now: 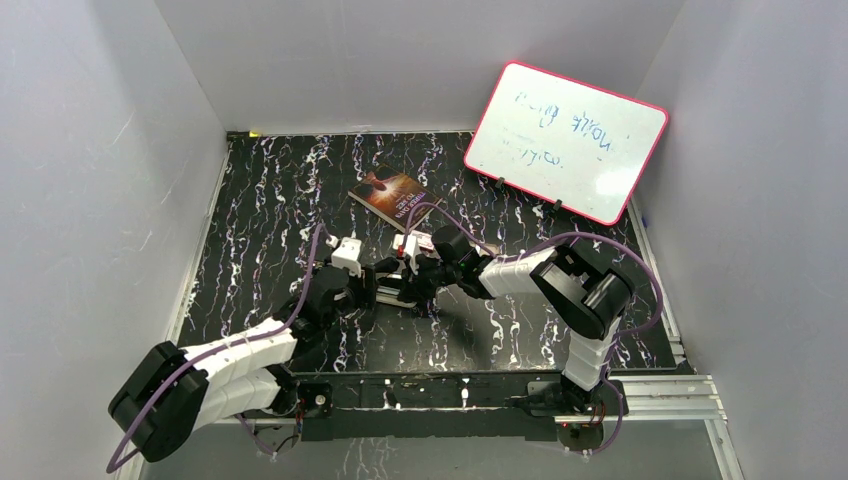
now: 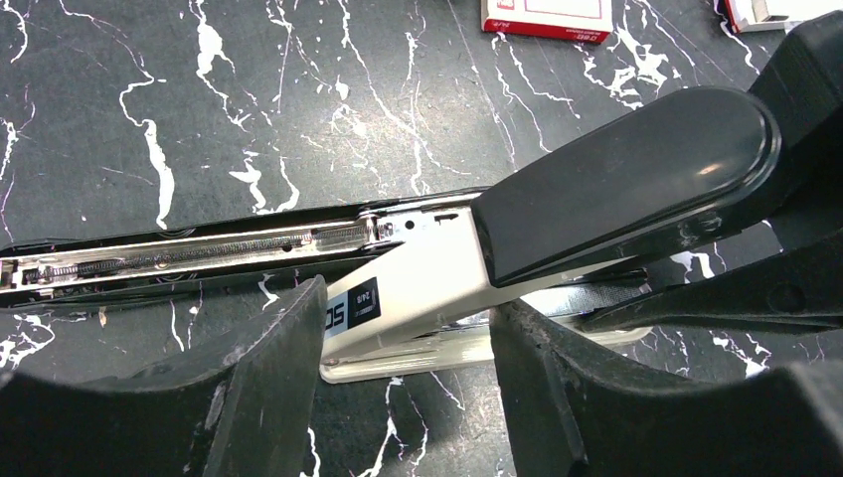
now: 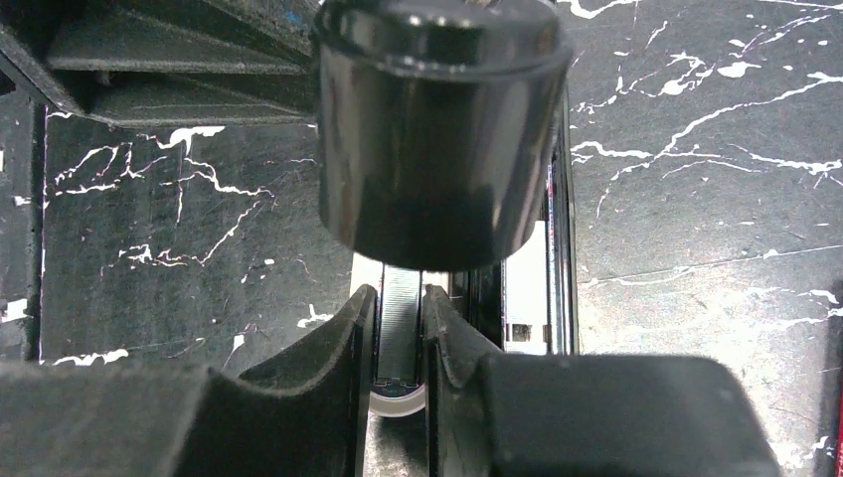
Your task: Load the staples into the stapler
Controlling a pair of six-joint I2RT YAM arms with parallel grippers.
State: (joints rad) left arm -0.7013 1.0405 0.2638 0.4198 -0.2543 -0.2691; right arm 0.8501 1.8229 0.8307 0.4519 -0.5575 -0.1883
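Now: staples pinched over the open stapler

The right gripper point(image 3: 398, 300) is clenched on the staples point(image 3: 400, 333), a thin grey strip held upright just beneath the stapler's point(image 2: 418, 288) raised black lid point(image 2: 626, 179). The left gripper's point(image 2: 408, 303) fingers point(image 2: 268, 388) flank the cream body closely; whether they squeeze it cannot be told. A red-and-white box point(image 2: 547, 18) lies on the marbled table point(image 2: 298, 99) beyond.

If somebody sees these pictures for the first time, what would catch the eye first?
An opened stapler lies in the middle, spring rail bare, with the left end effector straddling its cream body. The right end effector pinches a grey strip of staples. A pink-framed whiteboard leans at the far right.
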